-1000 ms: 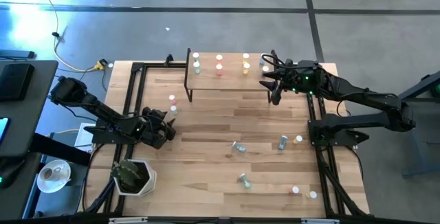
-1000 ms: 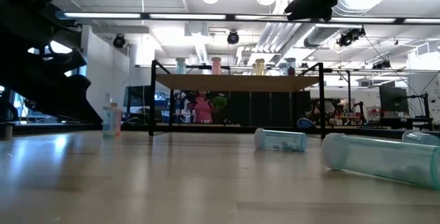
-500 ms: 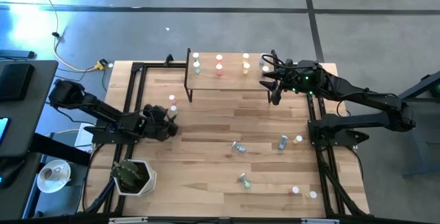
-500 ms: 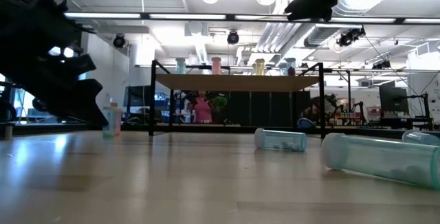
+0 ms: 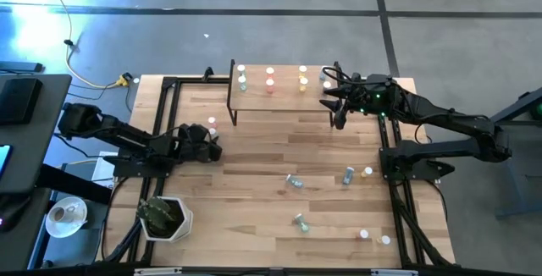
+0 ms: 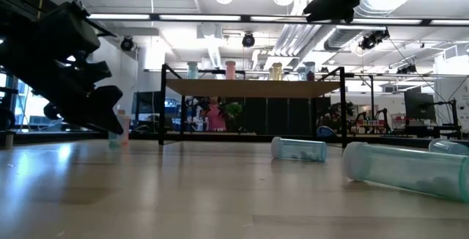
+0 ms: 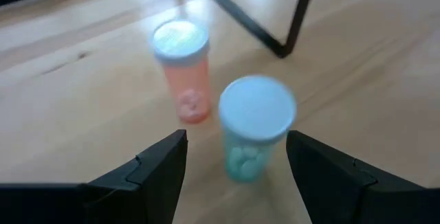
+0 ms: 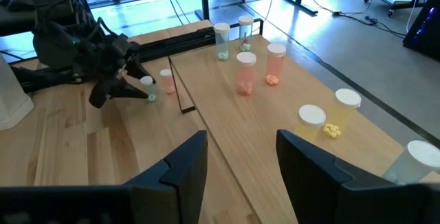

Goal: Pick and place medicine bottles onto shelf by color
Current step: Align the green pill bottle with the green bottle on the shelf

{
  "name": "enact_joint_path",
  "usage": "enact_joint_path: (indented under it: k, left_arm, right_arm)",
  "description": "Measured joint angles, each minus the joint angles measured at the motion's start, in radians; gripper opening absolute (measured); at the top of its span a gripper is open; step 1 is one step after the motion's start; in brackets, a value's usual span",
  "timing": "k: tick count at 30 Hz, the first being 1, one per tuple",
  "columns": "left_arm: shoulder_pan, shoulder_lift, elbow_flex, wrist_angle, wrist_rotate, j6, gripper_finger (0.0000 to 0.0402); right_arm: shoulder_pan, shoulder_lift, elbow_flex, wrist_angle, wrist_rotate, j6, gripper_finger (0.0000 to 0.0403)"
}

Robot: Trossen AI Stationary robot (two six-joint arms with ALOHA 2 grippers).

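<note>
Left wrist view: the left gripper (image 7: 234, 165) stood with its fingers spread wide and empty. A green bottle (image 7: 253, 129) stood upright on its base, white cap up, directly ahead of and between the two fingertips. A pink bottle (image 7: 184, 71) stood upright just beyond it and off to one side, apart from it, near a black leg of the shelf (image 7: 292, 18).

High view: left gripper (image 5: 206, 143) lay low over the table (image 5: 254, 183), just beside this pair of bottles (image 5: 212, 125), by the shelf's (image 5: 279, 98) near left leg. The left arm was plainly the nearer one.

Right gripper (image 5: 337, 107) hovered at the shelf's right end, part open and holding nothing. From its wrist, bottles on the shelf board showed in pairs: green (image 8: 222, 40), pink (image 8: 245, 73), yellow (image 8: 342, 113).

Other bottles (image 5: 295, 181) lay tipped or stood scattered on the right half of the table, well apart from the left gripper.

Judgement: the green bottle's long axis was vertical, so a short forward advance would likely bring the fingers astride its body; the pink neighbour risked a knock.
</note>
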Motion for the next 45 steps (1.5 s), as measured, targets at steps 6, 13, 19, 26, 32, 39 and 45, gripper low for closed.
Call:
enact_joint_path:
  k: [6,13,19,26,32,39,45]
  left_arm:
    - [0.044,0.000,0.000,0.018,0.030,0.037,0.0239]
    - [0.074,0.000,0.000,0.012,0.076,0.040,0.0222]
    - [0.074,0.000,0.000,0.010,0.085,0.056,0.0188]
    - [0.074,0.000,0.000,0.009,0.096,0.058,0.0147]
    - [0.074,0.000,0.000,0.009,0.109,0.059,0.0118]
    - [0.074,0.000,0.002,0.021,0.152,0.094,0.0097]
    - [0.073,0.000,0.002,0.079,0.227,0.152,0.0096]
  right_arm:
    - [0.000,0.000,0.000,0.000,0.000,0.000,0.0165]
    - [0.000,0.000,0.000,0.000,0.000,0.000,0.0165]
    - [0.000,0.000,0.000,0.000,0.000,0.000,0.0165]
    - [0.000,0.000,0.000,0.001,0.000,0.000,0.0165]
    - [0.000,0.000,0.000,0.001,0.000,0.004,0.0165]
    - [0.000,0.000,0.000,0.001,0.000,0.028,0.0165]
    - [0.000,0.001,0.000,0.001,-0.001,0.030,0.0165]
